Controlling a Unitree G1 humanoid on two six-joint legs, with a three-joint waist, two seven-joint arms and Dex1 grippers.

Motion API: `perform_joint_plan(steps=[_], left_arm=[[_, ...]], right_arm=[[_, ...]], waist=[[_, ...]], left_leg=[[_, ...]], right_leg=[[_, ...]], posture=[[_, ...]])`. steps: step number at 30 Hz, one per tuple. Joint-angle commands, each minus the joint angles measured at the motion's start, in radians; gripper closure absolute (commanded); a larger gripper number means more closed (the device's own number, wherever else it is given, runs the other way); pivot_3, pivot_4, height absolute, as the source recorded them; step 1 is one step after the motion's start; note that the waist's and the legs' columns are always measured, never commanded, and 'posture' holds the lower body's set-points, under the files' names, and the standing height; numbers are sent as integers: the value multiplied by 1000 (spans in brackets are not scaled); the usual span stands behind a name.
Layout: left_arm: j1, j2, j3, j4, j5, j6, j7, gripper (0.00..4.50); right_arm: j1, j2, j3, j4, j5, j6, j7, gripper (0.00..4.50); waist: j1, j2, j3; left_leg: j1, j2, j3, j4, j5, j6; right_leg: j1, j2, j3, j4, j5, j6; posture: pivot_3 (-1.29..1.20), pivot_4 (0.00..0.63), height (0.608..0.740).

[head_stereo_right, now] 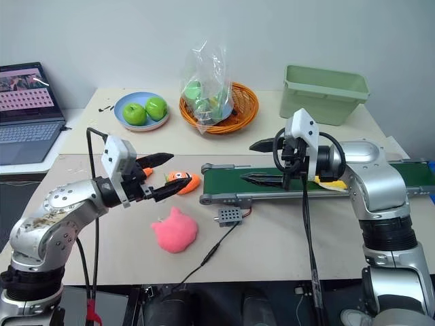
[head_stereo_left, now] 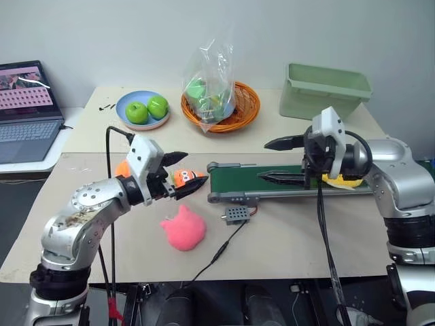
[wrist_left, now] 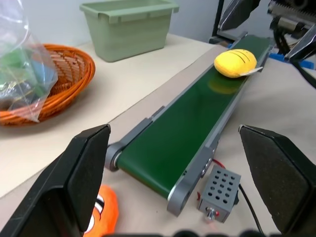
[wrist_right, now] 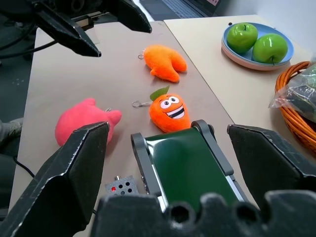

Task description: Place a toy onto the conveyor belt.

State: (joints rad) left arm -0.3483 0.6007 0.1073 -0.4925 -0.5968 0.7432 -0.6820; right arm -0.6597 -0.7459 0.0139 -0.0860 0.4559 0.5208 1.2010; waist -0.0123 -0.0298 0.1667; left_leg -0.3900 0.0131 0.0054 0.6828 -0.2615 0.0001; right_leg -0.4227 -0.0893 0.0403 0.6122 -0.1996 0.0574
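- Toy [wrist_left: 235, 63]: yellow oval plush with dark stitched stripes, lying on the belt [wrist_left: 187, 128] toward its right-hand stretch, long axis roughly along the belt's run. By the look of it, the placing is already done.
- Belt: long dark-green strip in a grey frame, running left to right across the tabletop [head_stereo_left: 292, 238]; near roller end at mid-table, a small grey control box [head_stereo_left: 236, 214] just beside it, wired.
- Right claw [head_stereo_left: 280, 160]: spread wide, holding nothing, hanging over the belt and pointing along it toward the left. The toy lies just behind its fingertips, on the wrist side, under the hand. This arm is plainly the nearer one.
- Left claw [head_stereo_left: 187, 174]: spread wide, empty, raised above the tabletop off the belt's left end, well apart from the toy.
- Orange carrot plush [wrist_right: 169, 111]: just off the roller end.
- Second orange plush [wrist_right: 164, 62]: farther left.
- Pink plush [head_stereo_left: 183, 228]: on the tabletop, nearer the front edge.
- Rear row: plate of green apples [head_stereo_left: 143, 110], orange basket [head_stereo_left: 231, 109] with a clear bag, pale green bin [head_stereo_left: 326, 89].
- Laptop [head_stereo_left: 27, 112]: far left.
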Motion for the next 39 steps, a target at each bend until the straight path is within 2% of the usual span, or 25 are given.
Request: perform_joint_plan(steps=[1,18,28,39], left_arm=[[-32,15,2,0,-21,2,-14,51],[-90,9,-38,32,-48,31,-15,51],[-103,5,-38,42,-46,37,-2,51],[-69,47,-11,19,-63,58,-12,51]], right_arm=[[-27,-24,-38,-9,19,-17,11,0],[-22,-69,-55,4,14,-35,29,0],[-25,-55,-50,20,5,-47,12,0],[-43,-38,-32,47,-4,-65,16,0]], waist=[[0,0,0],[0,0,0],[-1,0,0],[-2,0,0]], left_leg=[[0,0,0,0,0,0],[0,0,0,0,0,0],[0,0,0,0,0,0],[0,0,0,0,0,0]], right_leg=[[0,0,0,0,0,0],[0,0,0,0,0,0],[0,0,0,0,0,0],[0,0,0,0,0,0]], posture=[[0,150,740],[0,150,740],[0,150,740],[0,150,740]])
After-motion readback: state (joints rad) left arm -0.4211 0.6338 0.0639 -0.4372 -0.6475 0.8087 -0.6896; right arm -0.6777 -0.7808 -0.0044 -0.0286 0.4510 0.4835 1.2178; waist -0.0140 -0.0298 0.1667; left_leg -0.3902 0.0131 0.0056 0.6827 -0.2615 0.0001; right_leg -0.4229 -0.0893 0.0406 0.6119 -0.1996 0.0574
